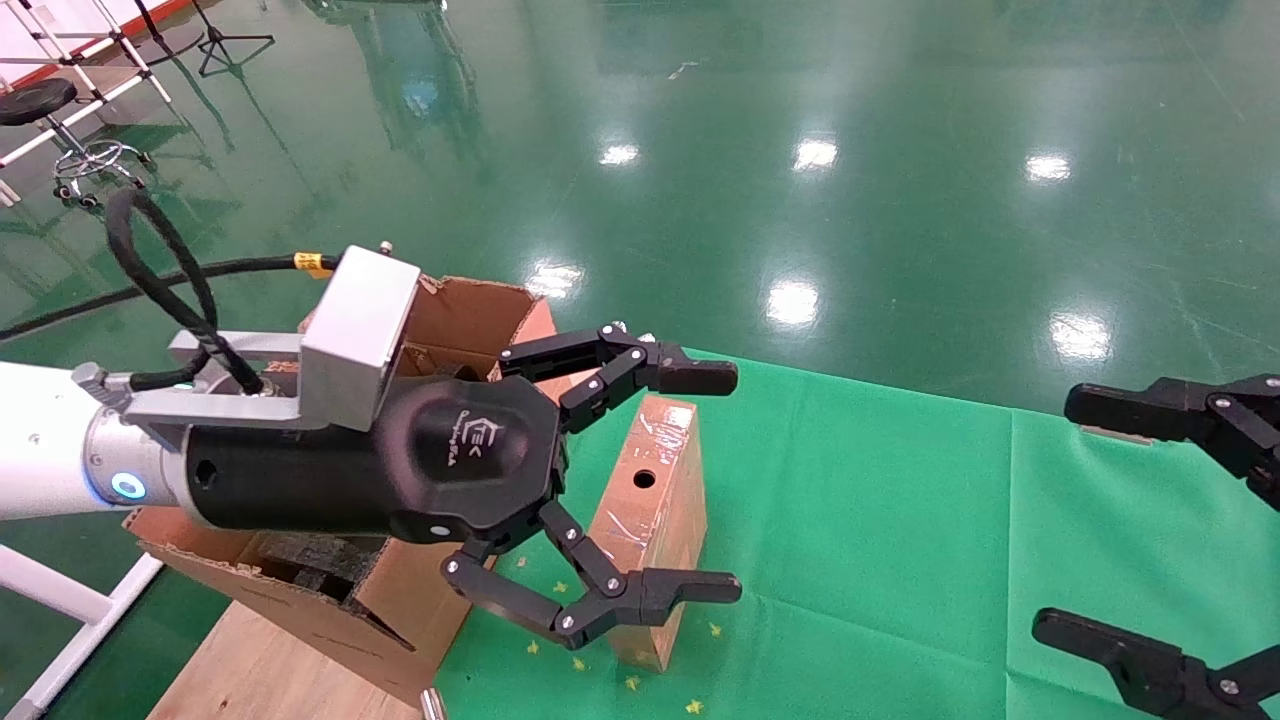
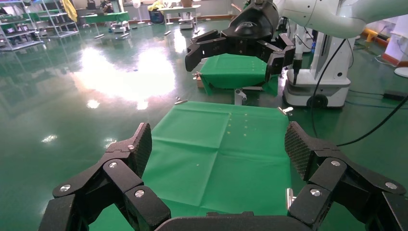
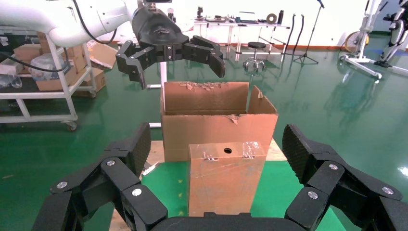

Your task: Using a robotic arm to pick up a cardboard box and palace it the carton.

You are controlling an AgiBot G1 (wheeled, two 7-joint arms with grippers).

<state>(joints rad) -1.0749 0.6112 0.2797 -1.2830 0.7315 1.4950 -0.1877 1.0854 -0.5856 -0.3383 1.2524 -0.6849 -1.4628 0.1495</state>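
Left arm (image 1: pixel 60 455) reaching in from the left edge of the head view, white with a silver wrist and a lit blue ring, grey camera block on top. Left gripper (image 1: pixel 715 480) held above the cloth (image 1: pixel 900 520), jaws spread wide, upper fingertip over the far top edge of the box (image 1: pixel 650 515), lower fingertip in front of its near end; gripping nothing, and no contact with the box made out, though overlap in the head view leaves the height gap hard to judge. Box upright on the green cloth, narrow, brown, wrapped in shiny clear tape, one round hole (image 1: pixel 644 479) in the face turned to the head camera. Carton (image 1: pixel 300 590) just beside the box on the robot's left, on a wooden base off the cloth's edge, flaps torn and ragged, black foam (image 1: pixel 300 565) inside near the front wall. Seen from the right wrist: box (image 3: pixel 226 178) standing in front of carton (image 3: pixel 219 122), left gripper (image 3: pixel 178 60) above both, fingers open. Right gripper (image 1: pixel 1060 515) low at the right edge of the head view, well apart from the box, jaws likewise wide open and empty. Small yellow specks (image 1: pixel 630 683) on the cloth by the box's near end.
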